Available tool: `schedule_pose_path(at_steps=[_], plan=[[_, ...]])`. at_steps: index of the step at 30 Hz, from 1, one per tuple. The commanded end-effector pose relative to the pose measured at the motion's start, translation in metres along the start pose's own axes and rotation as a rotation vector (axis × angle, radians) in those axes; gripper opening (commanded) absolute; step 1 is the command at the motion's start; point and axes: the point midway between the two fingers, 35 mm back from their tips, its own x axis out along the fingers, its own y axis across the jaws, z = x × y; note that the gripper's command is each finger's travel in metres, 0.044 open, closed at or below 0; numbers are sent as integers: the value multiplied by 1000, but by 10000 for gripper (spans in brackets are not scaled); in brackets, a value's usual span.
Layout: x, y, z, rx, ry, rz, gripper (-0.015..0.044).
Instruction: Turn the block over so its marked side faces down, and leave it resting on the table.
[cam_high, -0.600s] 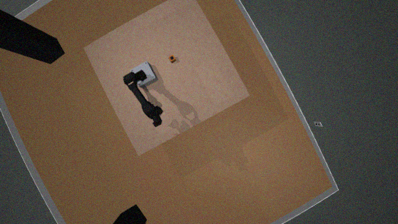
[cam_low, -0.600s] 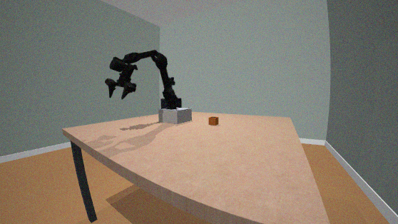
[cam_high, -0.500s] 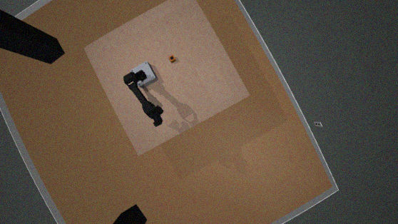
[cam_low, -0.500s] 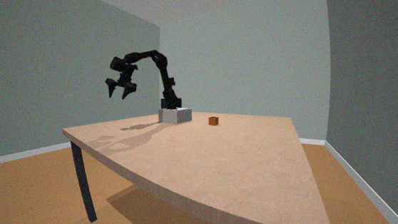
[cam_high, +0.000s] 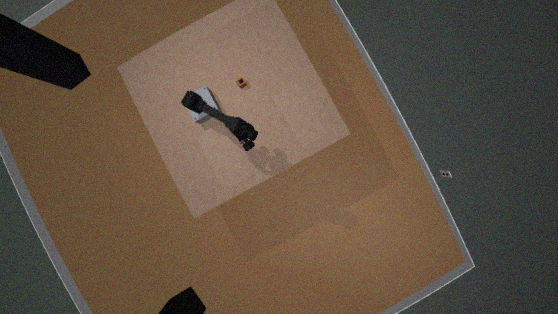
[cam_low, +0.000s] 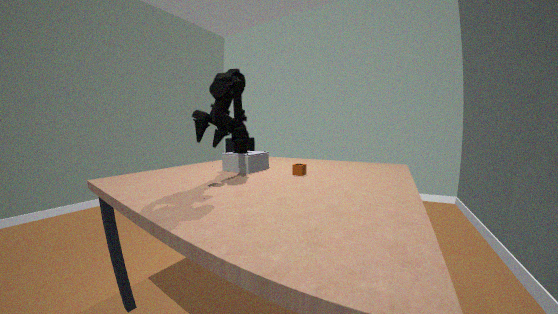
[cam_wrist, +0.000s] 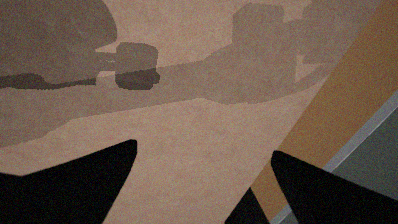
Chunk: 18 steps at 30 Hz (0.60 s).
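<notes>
The small orange block (cam_high: 241, 84) (cam_low: 299, 170) rests on the pale table (cam_high: 300, 105) (cam_low: 350, 220). A dark mark shows on its upper face in the top view. The block is not in the wrist view. My gripper (cam_high: 248, 145) (cam_low: 207, 144) (cam_wrist: 205, 151) is open, with its two fingers wide apart and nothing between them. It hangs above the table, well away from the block and on the other side of the arm's base from it in the exterior view.
The light grey base (cam_high: 212, 97) (cam_low: 258, 162) of the arm stands on the table, not far from the block. The table's edge (cam_low: 240, 272) shows in the exterior view, and another stretch lies near the right finger in the wrist view. Shadows of the arm fall on the table.
</notes>
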Motion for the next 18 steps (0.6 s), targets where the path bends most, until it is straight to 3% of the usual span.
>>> schedule_pose_path(at_steps=[1,10,18], plan=[[-14,20,40,19,-58,0,440],[-53,105,150,60,-229,44,440],[-95,228,211,118,-304,179,440]])
